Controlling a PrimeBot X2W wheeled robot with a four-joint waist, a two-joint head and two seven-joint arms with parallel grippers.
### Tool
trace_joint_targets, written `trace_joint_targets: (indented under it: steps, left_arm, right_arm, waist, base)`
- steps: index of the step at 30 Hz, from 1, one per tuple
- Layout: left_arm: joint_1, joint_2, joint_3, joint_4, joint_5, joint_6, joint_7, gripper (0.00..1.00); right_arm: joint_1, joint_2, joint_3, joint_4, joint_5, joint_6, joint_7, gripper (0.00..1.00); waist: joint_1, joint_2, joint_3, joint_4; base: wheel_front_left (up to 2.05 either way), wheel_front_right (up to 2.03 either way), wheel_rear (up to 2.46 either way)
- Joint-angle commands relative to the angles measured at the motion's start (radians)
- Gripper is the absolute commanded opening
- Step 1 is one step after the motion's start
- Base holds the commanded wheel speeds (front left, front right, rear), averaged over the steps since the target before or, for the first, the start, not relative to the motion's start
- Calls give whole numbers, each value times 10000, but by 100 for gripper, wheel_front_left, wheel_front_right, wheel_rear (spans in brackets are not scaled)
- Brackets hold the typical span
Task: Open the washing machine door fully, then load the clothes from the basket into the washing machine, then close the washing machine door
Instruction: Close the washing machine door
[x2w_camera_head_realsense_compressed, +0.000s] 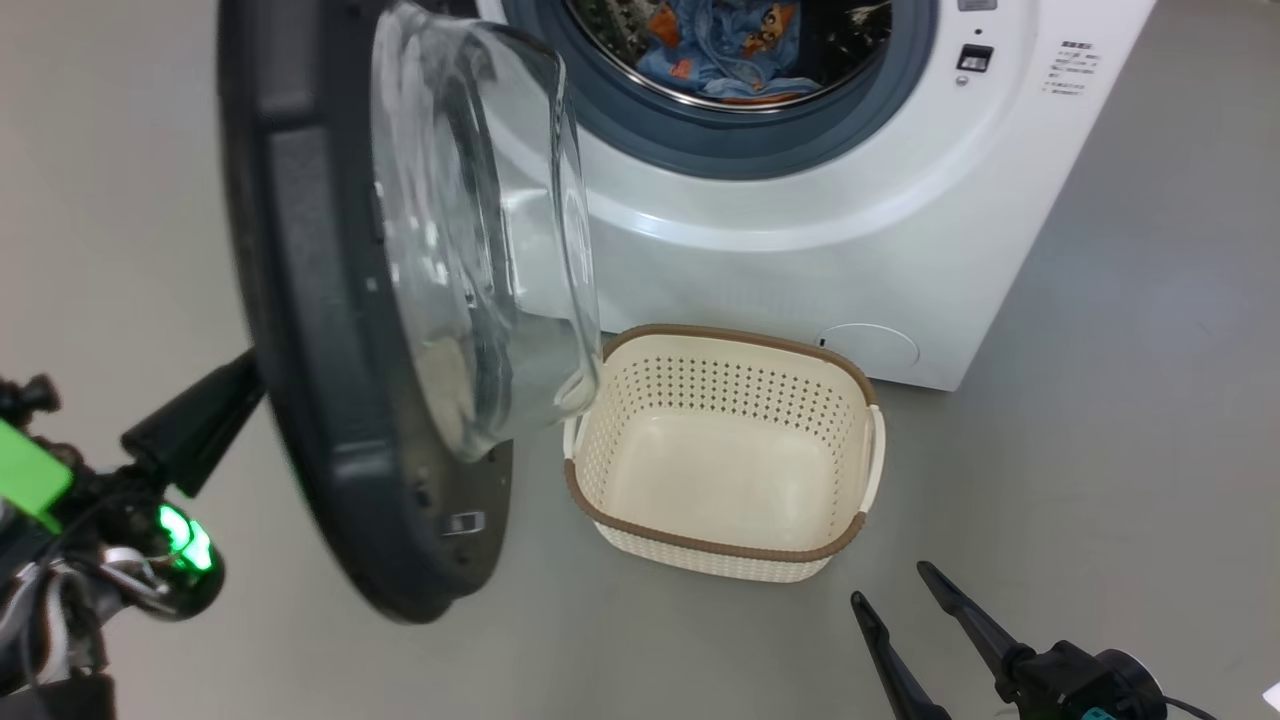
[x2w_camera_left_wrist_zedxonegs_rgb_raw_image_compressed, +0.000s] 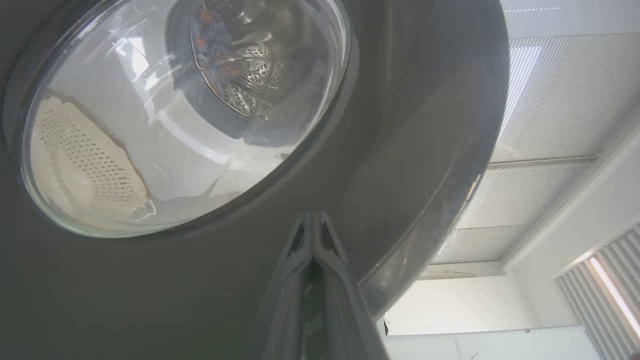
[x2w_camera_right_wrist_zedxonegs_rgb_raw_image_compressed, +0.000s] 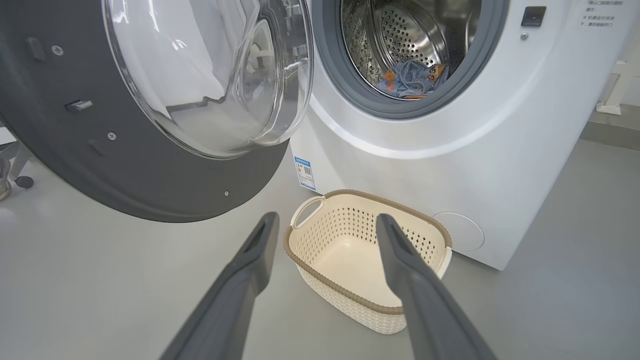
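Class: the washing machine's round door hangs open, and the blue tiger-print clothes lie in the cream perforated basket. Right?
No: the cream perforated basket is empty. The blue tiger-print clothes lie in the steel drum of the white washing machine, as the right wrist view shows.

Cream perforated basket (x2w_camera_head_realsense_compressed: 720, 560), brown rim

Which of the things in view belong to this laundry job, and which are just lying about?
Belong to the job:
washing machine
washing machine door, open
clothes, inside the machine
basket, empty
left gripper, shut, behind the door
right gripper, open

Just lying about:
ceiling panels
small dark wheel
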Motion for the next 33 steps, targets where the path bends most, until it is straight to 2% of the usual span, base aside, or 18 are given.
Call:
trace_joint_targets:
  steps: [1,6,10,20,33]
  left_arm:
    - [-62,27,-72,-797,-9,82,76,0]
    - [-113,-273,-385,-1259,68,114,-379,0]
    - [-358,-433,-652,-973,160,-41,-1094,0]
    - [-1477,-531,-1504,448,-222,-1025,-2936,0]
    - [-2669,-535,-2908,2094,-302,-2072,-4359,0]
  right_arm:
    - [-60,19,227,-218,22,16,-48,100]
    - [-101,63,233,-232,28,16,-48,100]
    - [-165,82,255,-220,33,16,-48,100]
    - [-359,105,313,-209,26,16,-48,100]
    - [-441,112,316,-246,-23,16,-48,100]
  waist:
    - [0,-1,-63,-183]
    - [0,-1,-41,-392]
    - [0,-1,29,-648]
    - [0,-1,238,-1321]
    - [0,-1,442,-1785]
  base:
    - [0,0,0]
    - [0,0,0]
    - [0,0,0]
    - [0,0,0]
    - [0,0,0]
